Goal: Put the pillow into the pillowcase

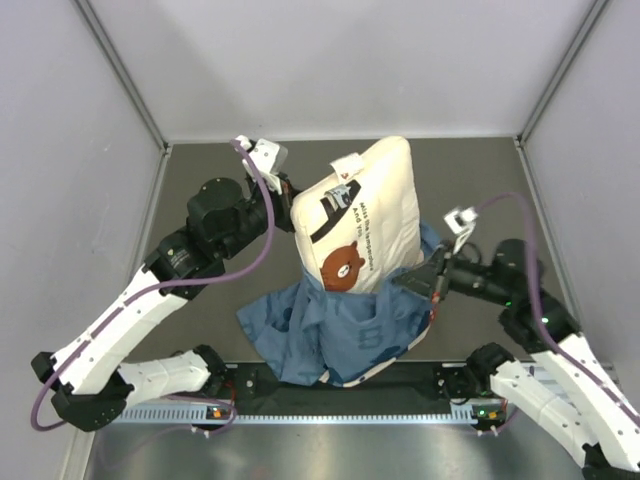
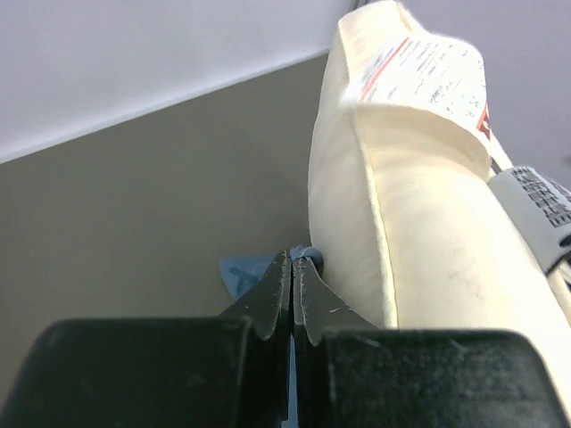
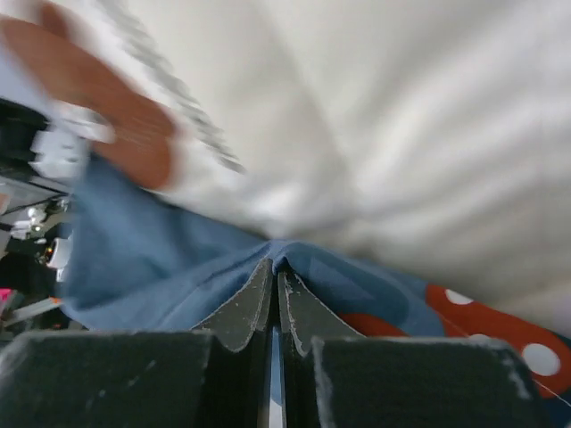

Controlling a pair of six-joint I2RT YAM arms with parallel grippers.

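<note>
Left pincer and right pincer clamp pillowcase edges beside pillow.

The white-and-black left arm is raised from its base at the near left and bent inward at the elbow. Its black two-finger left gripper is seen with jaws pressed together, a sliver of the blue fabric pillowcase pinched at the tips. The white-and-black right arm is folded low from the near right and reached inward toward the centre, and its black two-finger right gripper is likewise clamped tight on a fold of the same blue cloth.
</note>
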